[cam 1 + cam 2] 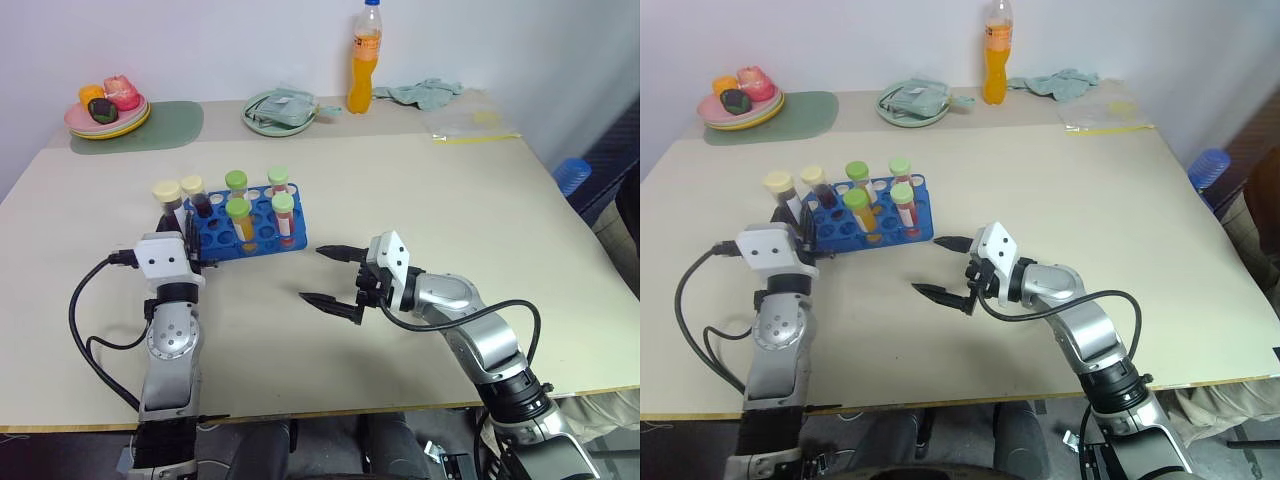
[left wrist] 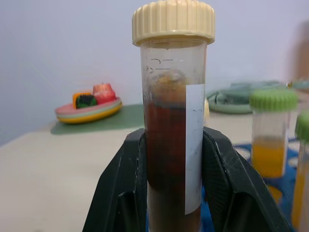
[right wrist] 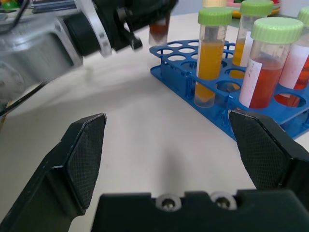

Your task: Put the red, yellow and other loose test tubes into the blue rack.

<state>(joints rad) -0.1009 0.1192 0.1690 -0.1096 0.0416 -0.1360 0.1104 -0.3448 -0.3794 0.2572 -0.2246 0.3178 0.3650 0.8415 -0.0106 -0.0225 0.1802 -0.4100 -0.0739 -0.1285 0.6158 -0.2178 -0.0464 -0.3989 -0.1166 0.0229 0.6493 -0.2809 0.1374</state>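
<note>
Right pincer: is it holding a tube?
No. The right pincer is open and empty, beside the blue rack.

1. Lower end of the dark tube [image 2: 169,145] cut off by the frame edge and flanked by the black fingers [image 2: 120,193] of the left gripper [image 1: 180,232].
2. Near-left corner of the blue rack [image 1: 225,238] hidden behind that gripper.
3. Items on the far green plate [image 1: 262,118] too small to identify.
4. Blue object [image 1: 572,175] at the table's right edge partly hidden.
</note>
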